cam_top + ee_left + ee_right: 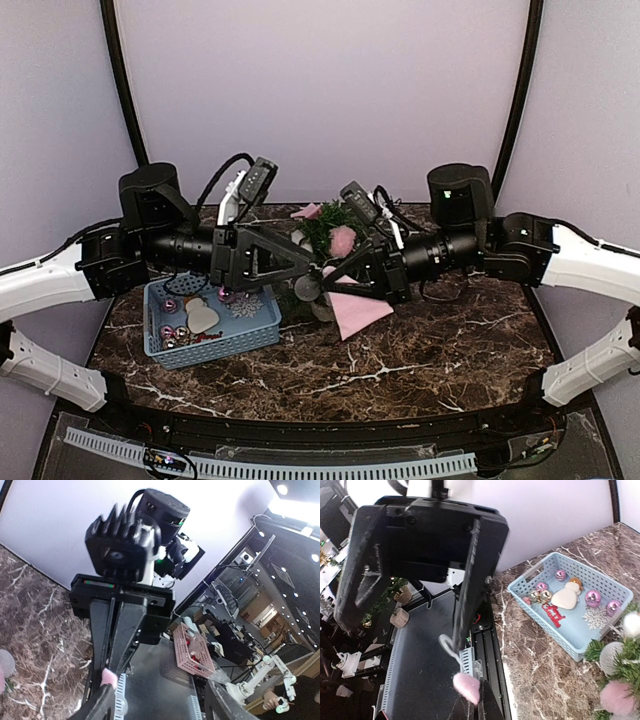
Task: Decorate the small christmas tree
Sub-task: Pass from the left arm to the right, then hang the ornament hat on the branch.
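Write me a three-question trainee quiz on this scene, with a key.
1. Fill in: the left gripper stands ____ (open or shut).
2. What holds the pink fluffy ornament?
A. the left gripper
B. the right gripper
C. nothing; it lies on the table
3. True or false: in the top view, the blue basket stands to the right of the small christmas tree.

Key: 1 open; 2 B; 3 false, the basket stands to the tree's left.
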`<act>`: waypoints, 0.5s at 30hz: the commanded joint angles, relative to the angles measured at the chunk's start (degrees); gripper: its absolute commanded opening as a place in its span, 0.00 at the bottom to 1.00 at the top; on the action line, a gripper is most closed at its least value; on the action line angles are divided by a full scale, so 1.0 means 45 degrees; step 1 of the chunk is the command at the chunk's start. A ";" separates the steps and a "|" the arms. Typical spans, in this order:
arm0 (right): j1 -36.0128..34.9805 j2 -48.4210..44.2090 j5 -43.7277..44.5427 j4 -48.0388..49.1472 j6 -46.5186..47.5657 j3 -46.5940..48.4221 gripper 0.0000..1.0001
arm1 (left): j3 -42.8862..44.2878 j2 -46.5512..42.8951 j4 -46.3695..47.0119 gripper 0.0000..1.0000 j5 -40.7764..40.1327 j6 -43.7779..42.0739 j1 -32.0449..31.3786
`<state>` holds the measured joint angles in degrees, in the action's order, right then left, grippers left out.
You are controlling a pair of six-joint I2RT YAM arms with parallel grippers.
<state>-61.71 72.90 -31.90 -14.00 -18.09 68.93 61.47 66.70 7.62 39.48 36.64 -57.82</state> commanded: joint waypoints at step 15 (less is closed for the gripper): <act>0.2388 -0.1730 0.2745 0.1045 0.0764 -0.3418 0.00 | -0.0899 -0.1792 -0.1376 0.88 -0.3183 0.1056 0.2640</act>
<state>-54.98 66.39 -22.37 -10.28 -16.88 56.38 58.72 59.07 4.25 27.94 39.92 -46.72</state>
